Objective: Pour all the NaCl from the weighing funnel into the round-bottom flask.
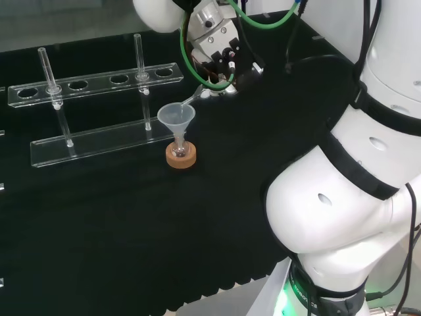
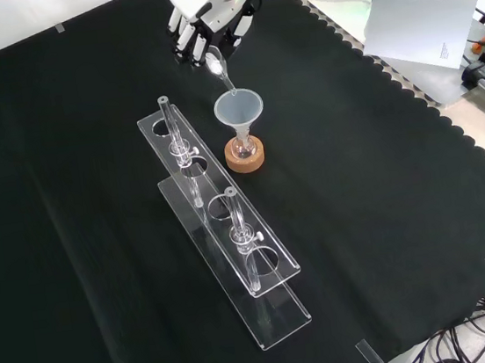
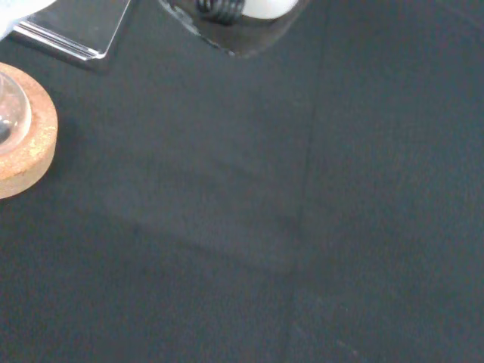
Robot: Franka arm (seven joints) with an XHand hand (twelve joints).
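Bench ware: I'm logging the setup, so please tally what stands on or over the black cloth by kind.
Test tube rack: 1
Plastic funnel: 1
Round-bottom flask: 1
Cork ring stand: 1
Weighing funnel, held in the hand: 1
Total: 5

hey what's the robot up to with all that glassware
The robot hand holds a small clear weighing funnel, tilted so its spout points down into a larger funnel. That funnel sits in a small round flask on a cork ring. A clear tube rack stands beside it on the black cloth. Whether any salt is flowing is not visible.
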